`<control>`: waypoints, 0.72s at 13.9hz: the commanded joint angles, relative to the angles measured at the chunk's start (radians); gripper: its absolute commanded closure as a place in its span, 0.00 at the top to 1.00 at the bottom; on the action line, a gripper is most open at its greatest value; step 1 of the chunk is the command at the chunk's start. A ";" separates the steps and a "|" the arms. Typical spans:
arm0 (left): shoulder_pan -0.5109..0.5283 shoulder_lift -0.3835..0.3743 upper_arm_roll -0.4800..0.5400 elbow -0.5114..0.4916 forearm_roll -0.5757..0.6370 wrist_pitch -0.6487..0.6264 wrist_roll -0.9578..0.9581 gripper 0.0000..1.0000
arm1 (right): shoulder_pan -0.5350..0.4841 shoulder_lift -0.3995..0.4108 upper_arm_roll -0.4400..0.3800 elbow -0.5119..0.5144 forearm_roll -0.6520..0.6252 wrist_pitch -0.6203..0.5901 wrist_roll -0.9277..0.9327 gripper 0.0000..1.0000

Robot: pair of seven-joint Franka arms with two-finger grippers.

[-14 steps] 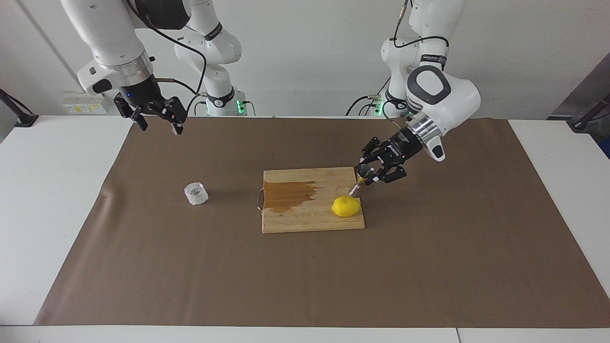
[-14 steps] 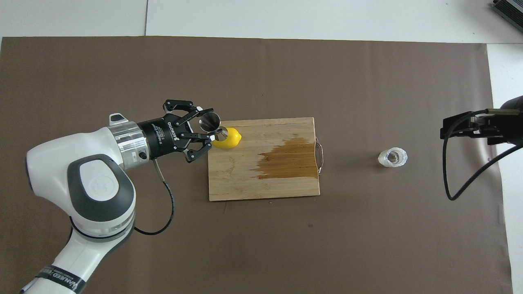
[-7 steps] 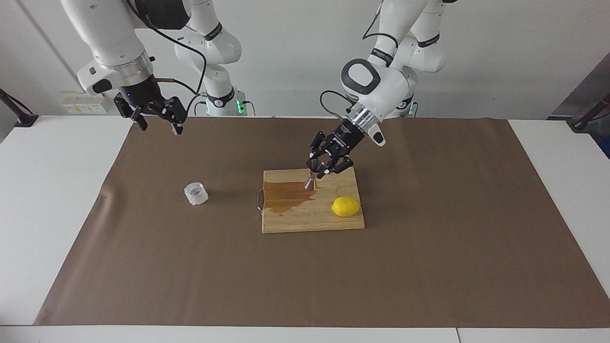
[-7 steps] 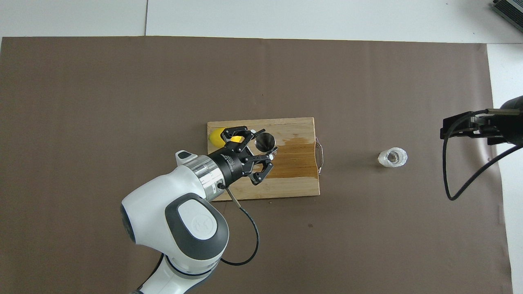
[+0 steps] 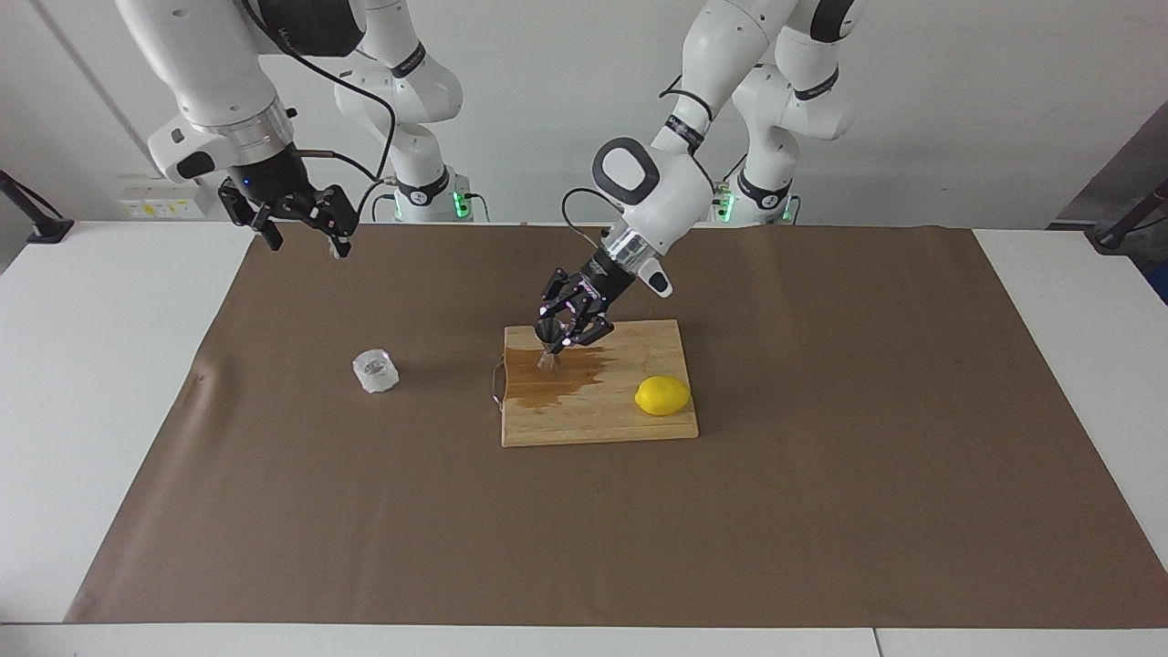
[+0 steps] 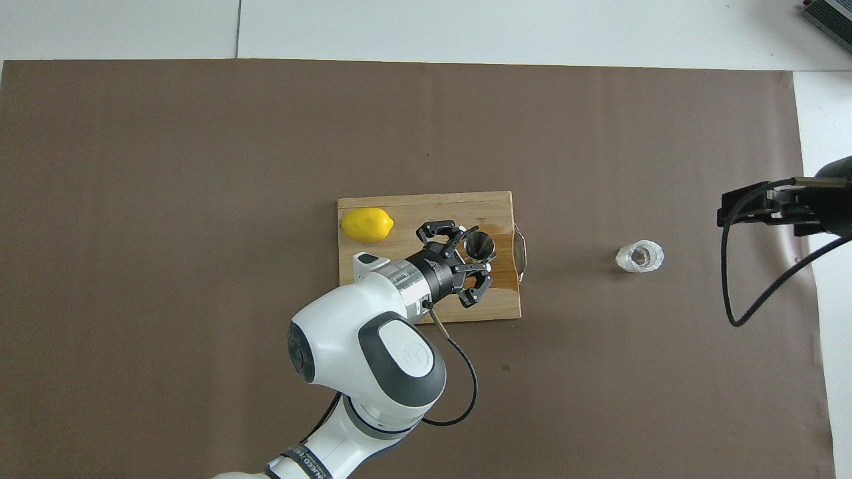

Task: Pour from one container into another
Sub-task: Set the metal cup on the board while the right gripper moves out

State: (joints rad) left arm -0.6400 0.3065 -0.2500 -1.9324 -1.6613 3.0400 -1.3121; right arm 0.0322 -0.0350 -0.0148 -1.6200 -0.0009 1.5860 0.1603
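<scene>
Carrying the steel jigger point(image 5: 548, 343), the left gripper point(image 5: 564, 330) had swung from above the lemon point(image 5: 662, 396) to the stained end of the cutting board point(image 5: 630, 429), toward the right arm's end of the table. Its fingers were clamped on the jigger, held upright just over the wet patch point(image 5: 547, 381). Well apart on the brown mat point(image 5: 821, 511) stood the glass tumbler point(image 5: 376, 370). Over the mat's edge hung the right gripper point(image 5: 301, 228), waiting, wide open and empty. Lettering on the left gripper's body could not be read
</scene>
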 commanded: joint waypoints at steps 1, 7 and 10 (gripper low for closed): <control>-0.007 0.032 -0.002 0.040 -0.014 0.026 0.004 0.00 | -0.006 -0.014 -0.002 -0.011 0.002 -0.011 -0.024 1.00; -0.015 0.037 -0.002 0.033 -0.009 0.037 0.007 0.19 | -0.006 -0.014 -0.002 -0.011 0.002 -0.009 -0.025 1.00; -0.020 0.037 -0.002 0.029 -0.008 0.048 0.010 0.23 | -0.008 -0.013 -0.002 -0.011 0.002 0.011 -0.028 1.00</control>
State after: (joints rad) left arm -0.6466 0.3320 -0.2526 -1.9166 -1.6612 3.0552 -1.3109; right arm 0.0321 -0.0351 -0.0149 -1.6200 -0.0009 1.5869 0.1603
